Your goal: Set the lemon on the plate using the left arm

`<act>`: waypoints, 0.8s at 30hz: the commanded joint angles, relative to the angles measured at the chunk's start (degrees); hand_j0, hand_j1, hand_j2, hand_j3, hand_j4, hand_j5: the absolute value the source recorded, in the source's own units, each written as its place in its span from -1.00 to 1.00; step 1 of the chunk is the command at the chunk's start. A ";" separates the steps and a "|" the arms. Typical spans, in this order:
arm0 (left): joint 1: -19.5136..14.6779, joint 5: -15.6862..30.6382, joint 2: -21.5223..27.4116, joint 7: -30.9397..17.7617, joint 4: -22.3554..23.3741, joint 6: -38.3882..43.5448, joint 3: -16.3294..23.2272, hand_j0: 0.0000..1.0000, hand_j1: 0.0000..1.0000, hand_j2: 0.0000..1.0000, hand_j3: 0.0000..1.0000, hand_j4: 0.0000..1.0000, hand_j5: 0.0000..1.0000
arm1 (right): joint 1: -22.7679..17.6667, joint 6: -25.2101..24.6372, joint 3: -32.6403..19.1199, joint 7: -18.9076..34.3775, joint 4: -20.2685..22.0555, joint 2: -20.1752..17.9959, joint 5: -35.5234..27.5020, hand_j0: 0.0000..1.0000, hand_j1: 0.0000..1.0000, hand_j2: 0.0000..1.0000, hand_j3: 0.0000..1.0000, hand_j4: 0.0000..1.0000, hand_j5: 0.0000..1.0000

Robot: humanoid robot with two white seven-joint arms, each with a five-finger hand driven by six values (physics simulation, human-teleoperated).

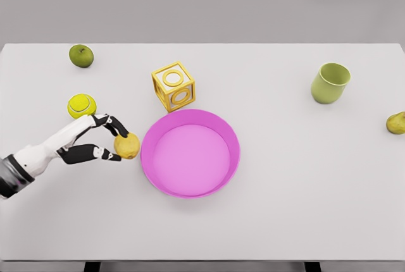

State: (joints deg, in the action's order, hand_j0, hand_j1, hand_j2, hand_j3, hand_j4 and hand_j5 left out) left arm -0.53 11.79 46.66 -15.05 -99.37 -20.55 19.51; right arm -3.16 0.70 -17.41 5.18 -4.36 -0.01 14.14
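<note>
On my feed the white desk point(285, 215) carries a green apple point(81, 55) far left, a tennis ball point(81, 104) nearer me, a hollow yellow cube point(173, 86) mid-desk, a green cup point(330, 83), and a pear point(396, 123) at the right edge.

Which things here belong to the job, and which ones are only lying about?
Job: lemon, held in the left hand; pink plate.

Lying about: tennis ball, green apple, yellow cube, green cup, pear.
</note>
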 commanded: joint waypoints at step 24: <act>-0.88 -0.36 -3.95 -0.07 -0.47 2.01 0.53 -0.14 -0.14 -0.14 -0.14 -0.14 -0.14 | 0.09 0.00 0.01 0.01 -0.04 0.01 0.01 1.00 1.00 1.00 1.00 1.00 1.00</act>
State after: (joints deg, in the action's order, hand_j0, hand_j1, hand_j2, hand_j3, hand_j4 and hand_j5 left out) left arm -1.41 11.16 42.92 -15.14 -99.69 -18.63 20.00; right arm -3.08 0.70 -17.41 5.18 -4.37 -0.01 14.12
